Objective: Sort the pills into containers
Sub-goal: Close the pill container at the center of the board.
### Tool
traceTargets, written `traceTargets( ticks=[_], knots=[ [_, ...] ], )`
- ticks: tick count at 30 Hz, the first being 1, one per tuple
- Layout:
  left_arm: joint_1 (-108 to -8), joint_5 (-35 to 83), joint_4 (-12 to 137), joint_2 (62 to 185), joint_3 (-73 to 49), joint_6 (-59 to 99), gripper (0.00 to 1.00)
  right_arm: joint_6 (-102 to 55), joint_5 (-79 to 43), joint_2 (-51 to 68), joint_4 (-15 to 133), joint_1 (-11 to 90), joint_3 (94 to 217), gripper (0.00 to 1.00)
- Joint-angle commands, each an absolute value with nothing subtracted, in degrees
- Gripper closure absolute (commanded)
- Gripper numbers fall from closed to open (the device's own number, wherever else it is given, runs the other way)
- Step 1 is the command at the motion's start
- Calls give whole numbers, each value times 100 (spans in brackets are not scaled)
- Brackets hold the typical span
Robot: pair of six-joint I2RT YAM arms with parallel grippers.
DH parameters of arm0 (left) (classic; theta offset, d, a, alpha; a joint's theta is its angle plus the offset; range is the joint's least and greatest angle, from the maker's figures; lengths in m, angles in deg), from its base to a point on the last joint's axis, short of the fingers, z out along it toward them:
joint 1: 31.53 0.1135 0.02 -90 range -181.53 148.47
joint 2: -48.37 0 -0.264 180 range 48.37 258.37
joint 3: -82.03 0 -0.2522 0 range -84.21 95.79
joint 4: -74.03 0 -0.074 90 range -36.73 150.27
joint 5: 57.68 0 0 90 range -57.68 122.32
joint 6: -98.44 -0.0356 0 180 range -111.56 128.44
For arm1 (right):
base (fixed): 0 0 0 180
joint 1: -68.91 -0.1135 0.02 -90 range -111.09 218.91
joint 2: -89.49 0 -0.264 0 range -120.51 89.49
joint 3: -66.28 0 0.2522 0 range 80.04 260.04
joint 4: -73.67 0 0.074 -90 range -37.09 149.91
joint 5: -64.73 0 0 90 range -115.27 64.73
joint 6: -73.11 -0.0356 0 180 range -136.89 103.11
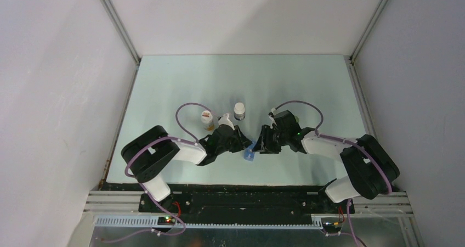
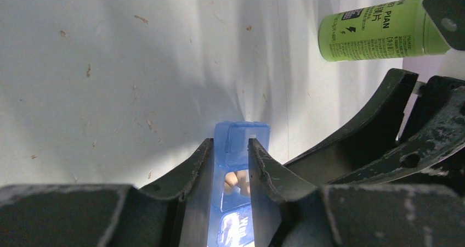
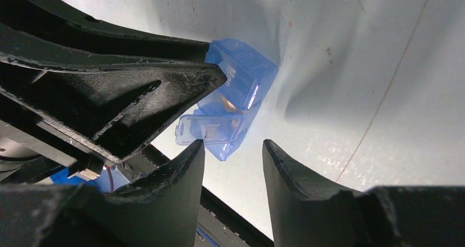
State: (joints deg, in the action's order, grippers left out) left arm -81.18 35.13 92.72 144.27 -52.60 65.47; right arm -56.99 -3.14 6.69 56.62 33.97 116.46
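Observation:
The translucent blue pill box (image 2: 241,140) lies on the table near its front edge, between the two arms (image 1: 249,155). My left gripper (image 2: 230,148) is shut on the box across its narrow width. Just behind the fingertips, one of the containers stands uncovered with orange-yellow pills (image 2: 237,180) inside. In the right wrist view the box (image 3: 241,79) shows a clear lid flap (image 3: 211,129) hanging open. My right gripper (image 3: 233,148) is open just in front of that flap, with nothing between its fingers. Its left fingertip (image 3: 194,151) sits right below the flap.
A green round bottle (image 2: 378,30) stands upright beyond the box, next to the right arm. Two white-capped bottles (image 1: 207,117) (image 1: 239,111) stand just behind the left gripper (image 1: 241,142). The table's dark front edge (image 3: 236,225) runs close under the right gripper (image 1: 263,144).

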Motion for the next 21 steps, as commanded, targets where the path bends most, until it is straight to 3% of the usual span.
traceTargets(
  ticks=[1,5,12,21],
  knots=[
    [-8158,3654,9158,14191,-5081,6647,67,-5750,-387,524,6022,3292,11660,52],
    [-8154,3703,9038,13987,-5036,6670,63,-5790,-474,465,6133,3288,11660,51],
    [-8155,3861,8704,13546,-4914,6491,48,-5775,-538,458,6071,3283,11660,51],
    [-8146,3887,8375,13305,-4982,5553,40,-5843,-608,404,6153,3313,11660,51]
  ],
)
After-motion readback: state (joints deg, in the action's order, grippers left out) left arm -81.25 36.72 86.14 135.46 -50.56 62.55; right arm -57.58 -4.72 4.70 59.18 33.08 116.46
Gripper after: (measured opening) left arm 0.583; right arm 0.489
